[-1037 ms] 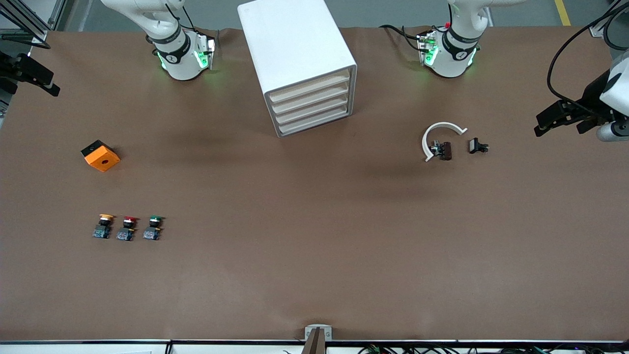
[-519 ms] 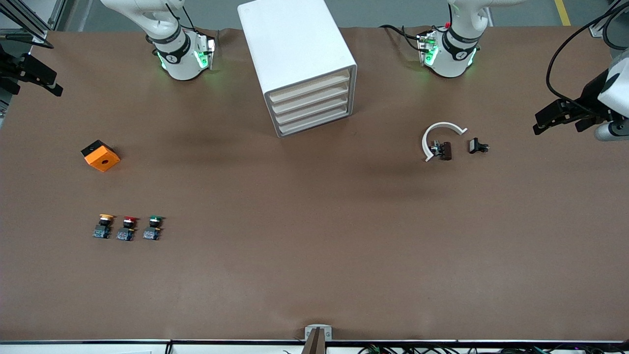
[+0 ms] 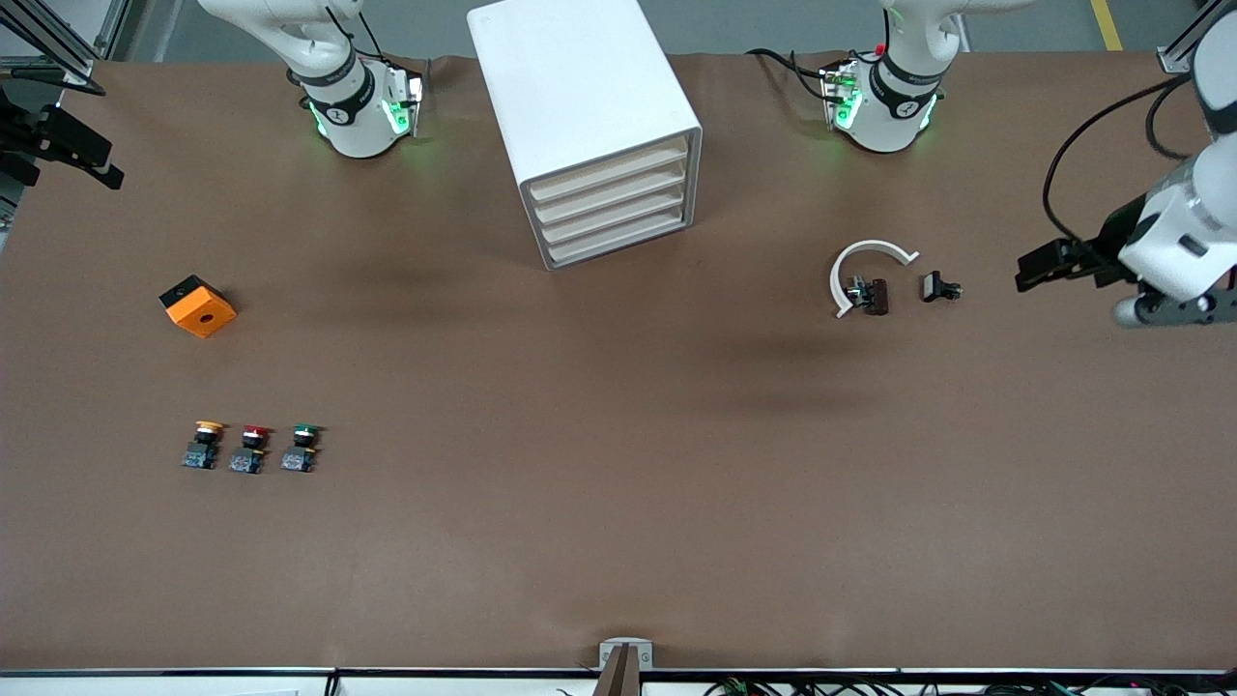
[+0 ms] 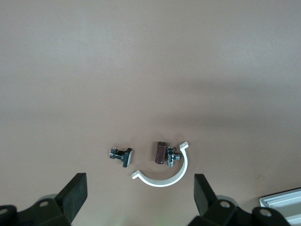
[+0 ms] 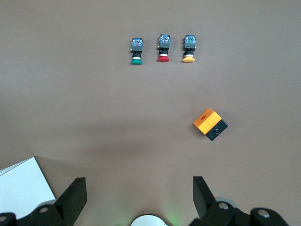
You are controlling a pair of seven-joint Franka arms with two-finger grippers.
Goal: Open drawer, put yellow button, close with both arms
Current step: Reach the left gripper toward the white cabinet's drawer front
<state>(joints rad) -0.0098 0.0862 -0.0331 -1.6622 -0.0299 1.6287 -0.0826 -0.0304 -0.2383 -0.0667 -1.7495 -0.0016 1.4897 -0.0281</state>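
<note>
We see the left tool (image 3: 1032,269), fingers wide, has swung inward toward the white clip since 0.5 s ago; the right tool (image 5: 136,200) waits wide over the worktop (image 3: 618,483).

Your front camera looks down from high across the table, facing both bases. Each wrist camera looks straight down from well above; the front view shares the white clip (image 4: 162,174) (image 3: 858,266) and the three buttons (image 5: 162,48) (image 3: 251,449).

The drawer (image 3: 607,170), topmost of four cream-fronted trays in a white cabinet (image 3: 580,106), sits fully shut. The yellow button (image 3: 203,444), yellow-orange cap on black body and blue-grey base, lies on the brown worktop (image 3: 618,483) at the right arm's end, beside a red-capped button (image 3: 250,449)
</note>
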